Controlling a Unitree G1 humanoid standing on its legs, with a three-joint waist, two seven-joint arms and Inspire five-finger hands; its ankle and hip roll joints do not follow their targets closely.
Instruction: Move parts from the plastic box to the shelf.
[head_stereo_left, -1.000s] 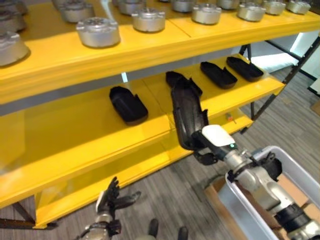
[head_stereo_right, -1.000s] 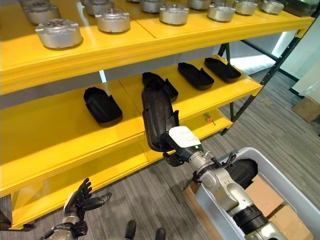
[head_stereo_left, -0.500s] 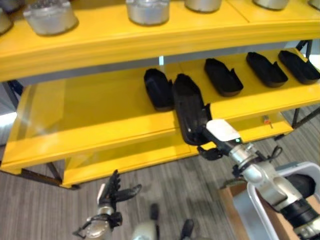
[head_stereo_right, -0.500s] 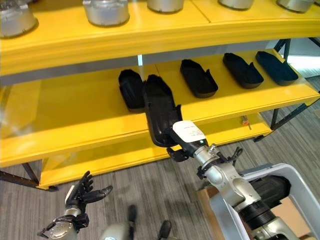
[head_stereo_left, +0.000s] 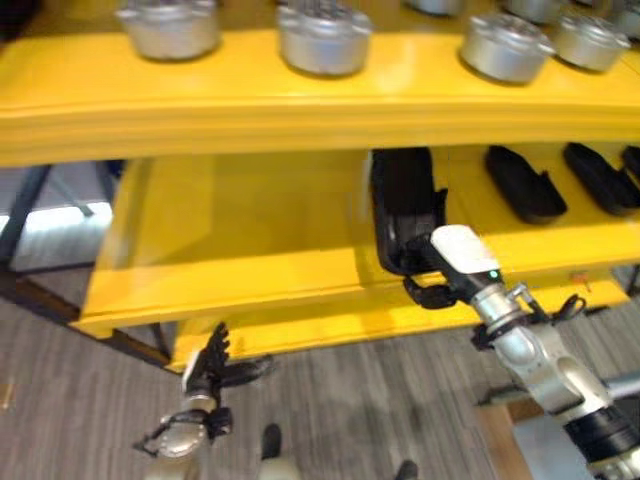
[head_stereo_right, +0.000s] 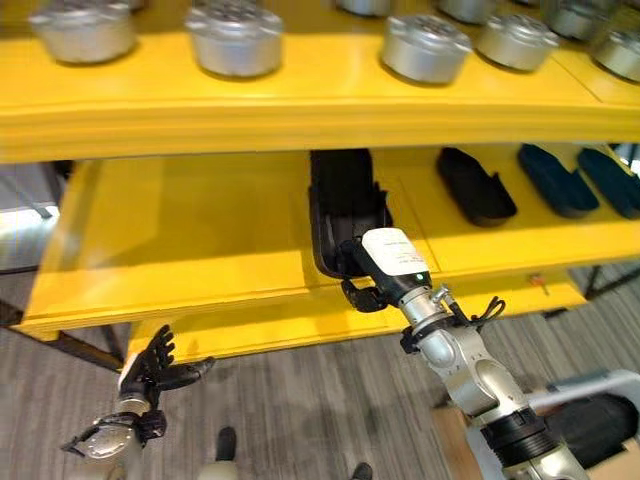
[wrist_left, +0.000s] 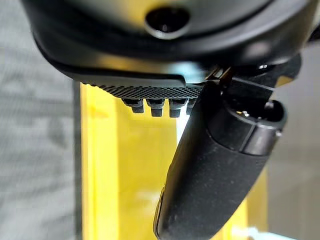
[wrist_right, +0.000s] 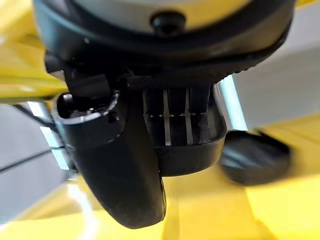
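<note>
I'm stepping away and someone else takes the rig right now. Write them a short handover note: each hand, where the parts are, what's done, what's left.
Right hand: shut on a long black plastic tray-shaped part, holding it at its near end over the front of the yellow middle shelf; whether it rests on the shelf I cannot tell.
Left hand: open, idle, in front of the shelves.
Done: three similar black parts lie on the same shelf further right. Round silver metal parts stand on the shelf above.
Left: set this part down, release, go back for more.
</note>
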